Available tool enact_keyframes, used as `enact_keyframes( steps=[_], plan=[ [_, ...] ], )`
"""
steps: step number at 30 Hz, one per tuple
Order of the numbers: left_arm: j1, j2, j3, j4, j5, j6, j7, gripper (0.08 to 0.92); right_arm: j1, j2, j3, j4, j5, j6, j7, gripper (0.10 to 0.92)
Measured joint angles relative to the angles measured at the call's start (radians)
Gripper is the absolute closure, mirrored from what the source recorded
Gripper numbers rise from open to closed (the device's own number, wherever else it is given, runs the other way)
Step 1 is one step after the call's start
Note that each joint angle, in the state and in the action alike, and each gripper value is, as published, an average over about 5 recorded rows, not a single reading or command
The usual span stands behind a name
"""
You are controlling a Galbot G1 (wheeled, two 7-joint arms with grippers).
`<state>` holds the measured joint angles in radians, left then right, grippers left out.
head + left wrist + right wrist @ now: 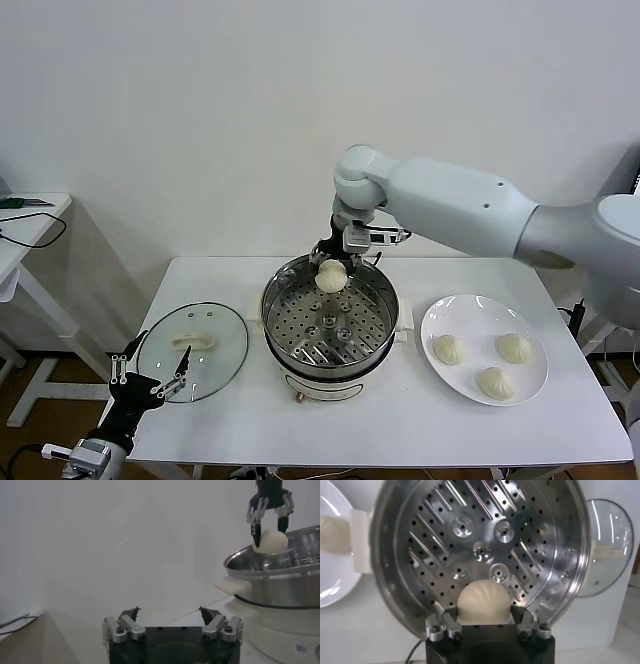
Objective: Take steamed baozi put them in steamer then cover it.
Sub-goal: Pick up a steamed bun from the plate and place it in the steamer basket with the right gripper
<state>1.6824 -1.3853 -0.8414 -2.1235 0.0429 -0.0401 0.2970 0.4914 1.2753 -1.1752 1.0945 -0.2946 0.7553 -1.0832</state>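
I have the right gripper (332, 262) clamping bun one (332, 276) above the empty steamer (385, 300); three buns (449, 349) plated; lid (192, 350) off; left fingers (122, 368) spread.

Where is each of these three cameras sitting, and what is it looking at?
Head view: on the robot's head, looking down at the table; both arms show.
Left wrist view: low beside the steamer, looking sideways; the left gripper shows, open.
Right wrist view: above the steamer, looking into its tray; the right gripper shows.
All share the held baozi.
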Motion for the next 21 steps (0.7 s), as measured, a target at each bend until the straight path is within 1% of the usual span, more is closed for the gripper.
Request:
enact_keyframes(
  steps=[9,11,16,21],
  plan=[
    [0.003,-0.002,-0.005,0.000,-0.004,-0.003,0.002,0.177,-0.051,0.035,0.020,-0.067,-0.030,0.010,0.001,0.317],
    [0.003,-0.002,-0.007,0.000,-0.004,-0.003,0.002,0.177,-0.057,0.036,0.021,-0.071,-0.031,0.008,0.001,0.301],
    [0.005,-0.003,-0.008,-0.002,-0.004,-0.003,0.002,0.177,-0.062,0.033,0.024,-0.071,-0.029,-0.004,-0.006,0.216],
    [0.010,-0.006,-0.006,-0.010,-0.005,-0.004,0.001,0.177,-0.047,0.010,0.019,-0.046,0.005,-0.024,-0.018,0.203]
  ],
)
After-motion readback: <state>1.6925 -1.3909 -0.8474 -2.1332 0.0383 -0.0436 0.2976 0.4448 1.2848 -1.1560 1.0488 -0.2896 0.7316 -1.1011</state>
